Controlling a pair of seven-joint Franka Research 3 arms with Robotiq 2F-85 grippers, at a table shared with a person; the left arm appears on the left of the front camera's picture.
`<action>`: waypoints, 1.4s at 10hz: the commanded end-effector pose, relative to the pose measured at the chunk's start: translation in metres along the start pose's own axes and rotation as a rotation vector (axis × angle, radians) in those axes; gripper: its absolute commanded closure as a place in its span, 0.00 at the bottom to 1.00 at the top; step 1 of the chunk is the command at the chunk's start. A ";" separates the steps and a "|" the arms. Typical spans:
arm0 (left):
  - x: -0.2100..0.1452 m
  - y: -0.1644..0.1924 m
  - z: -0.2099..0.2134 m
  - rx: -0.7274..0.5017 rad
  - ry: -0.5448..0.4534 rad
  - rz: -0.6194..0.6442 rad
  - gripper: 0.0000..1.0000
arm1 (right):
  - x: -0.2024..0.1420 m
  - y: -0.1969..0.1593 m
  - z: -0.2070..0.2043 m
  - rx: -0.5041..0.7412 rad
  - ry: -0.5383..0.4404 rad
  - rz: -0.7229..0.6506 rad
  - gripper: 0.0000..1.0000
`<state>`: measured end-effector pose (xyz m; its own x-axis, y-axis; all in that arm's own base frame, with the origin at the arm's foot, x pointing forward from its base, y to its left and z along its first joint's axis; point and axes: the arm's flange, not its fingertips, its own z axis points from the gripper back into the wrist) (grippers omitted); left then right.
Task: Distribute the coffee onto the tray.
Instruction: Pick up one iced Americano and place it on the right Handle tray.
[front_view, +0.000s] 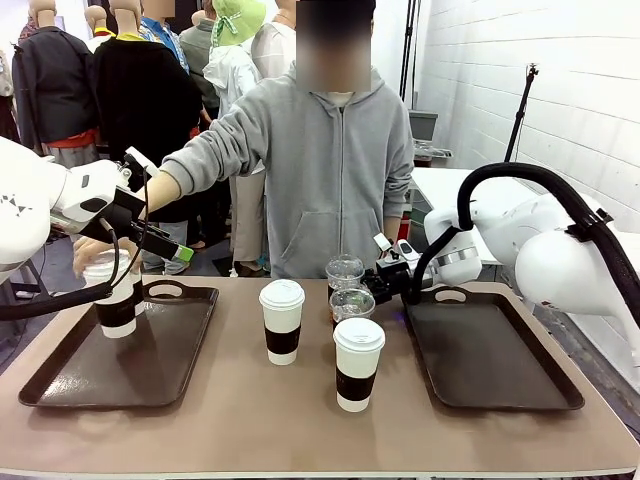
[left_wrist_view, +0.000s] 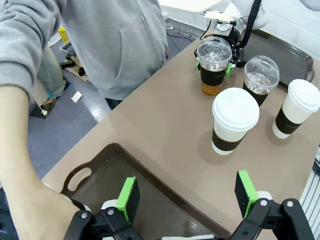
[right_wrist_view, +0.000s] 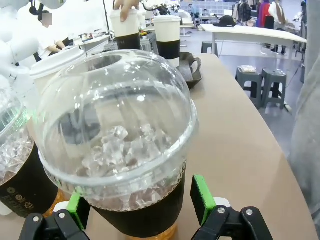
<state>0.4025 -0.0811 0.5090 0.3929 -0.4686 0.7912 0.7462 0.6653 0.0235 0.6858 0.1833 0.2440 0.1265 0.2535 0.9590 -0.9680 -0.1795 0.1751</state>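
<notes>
L wrist cam: my left gripper (left_wrist_view: 187, 195) is spread wide, nothing btw the pads, hanging over the far corner of the left tray (left_wrist_view: 160, 200). Person's arm (left_wrist_view: 20, 150) runs down the pic's left side, just beside it. On the table (left_wrist_view: 165, 125) beyond I see the mid paper cup (left_wrist_view: 235, 120), the near paper cup (left_wrist_view: 299, 107), the free dome cup (left_wrist_view: 261, 77), and the far dome cup (left_wrist_view: 214, 65) w/ green pads on both flanks.

R wrist cam: my right gripper (right_wrist_view: 140, 200) straddles the far dome cup, which stands on the table w/ ice and dark drink inside. Pads sit right at its sleeve. I can't tell if they're actually pressing. Free dome cup is at the pic's left edge, just beside it.

Front cam: person's hand (front_view: 95, 258) grips the held paper cup (front_view: 118, 300), upright at the left tray's far end. Can't tell if it's set down. Right tray (front_view: 490, 370) sits just right of the dome cups. Mid and near paper cups stand btw the trays, apart from each other, w/ both dome cups just behind them.
</notes>
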 end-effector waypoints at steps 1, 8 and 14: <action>-0.002 0.002 -0.001 -0.004 0.000 0.004 0.00 | 0.004 -0.010 0.001 0.045 0.026 -0.033 0.17; -0.002 0.002 -0.001 -0.004 0.000 0.004 0.00 | 0.019 -0.003 0.029 -0.039 -0.023 -0.003 0.36; -0.002 0.002 -0.001 -0.004 0.000 0.004 0.00 | 0.051 0.033 0.131 -0.146 -0.084 0.011 0.36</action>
<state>0.4025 -0.0811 0.5091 0.3927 -0.4685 0.7914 0.7462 0.6653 0.0236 0.7043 0.0703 0.3244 0.0997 0.2168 0.9711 -0.9921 -0.0529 0.1137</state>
